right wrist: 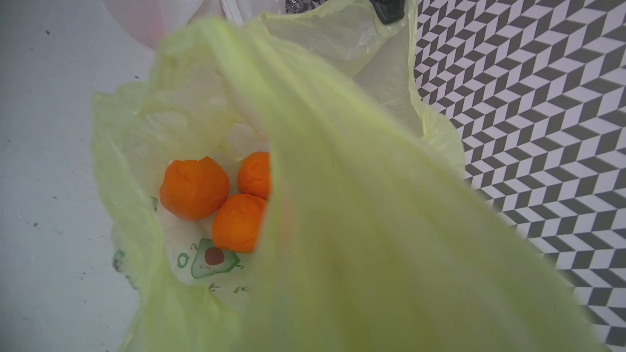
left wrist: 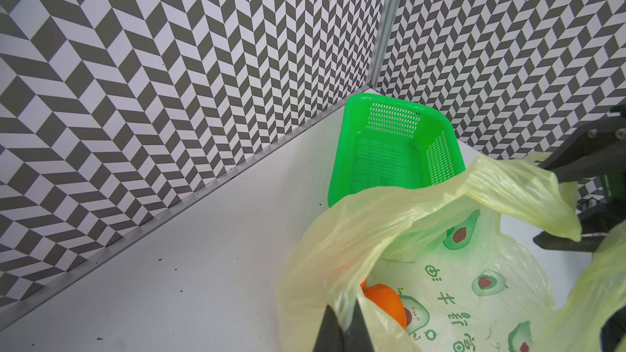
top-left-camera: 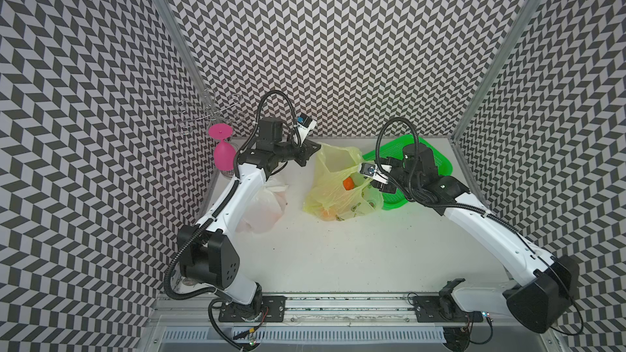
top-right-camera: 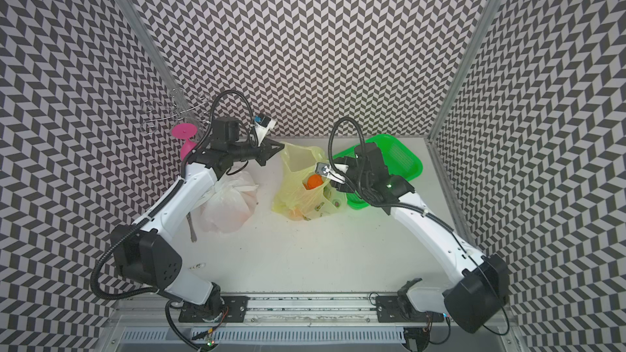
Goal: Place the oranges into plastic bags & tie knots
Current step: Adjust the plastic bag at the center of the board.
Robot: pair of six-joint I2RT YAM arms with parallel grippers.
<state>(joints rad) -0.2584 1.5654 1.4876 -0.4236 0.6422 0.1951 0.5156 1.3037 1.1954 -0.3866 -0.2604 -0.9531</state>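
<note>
The yellow-green avocado-print plastic bag (top-left-camera: 333,194) stands open at mid-table. Three oranges (right wrist: 194,189) lie at its bottom, and one orange (top-left-camera: 349,183) shows through the mouth in both top views. My left gripper (left wrist: 343,321) is shut on the bag's far-left rim and holds it up. The right gripper (left wrist: 542,203) is at the bag's right side. Its two fingers (left wrist: 572,160) stand apart with a handle strip between them. In the right wrist view that strip hides the jaws. The white plastic bag (top-left-camera: 264,204) lies bunched beside the left arm, with orange showing faintly through it.
A green mesh basket (top-left-camera: 437,160) sits at the back right, under the right wrist. A pink goblet (top-left-camera: 223,154) and a wire rack (top-left-camera: 210,113) stand at the back left. Patterned walls close in three sides.
</note>
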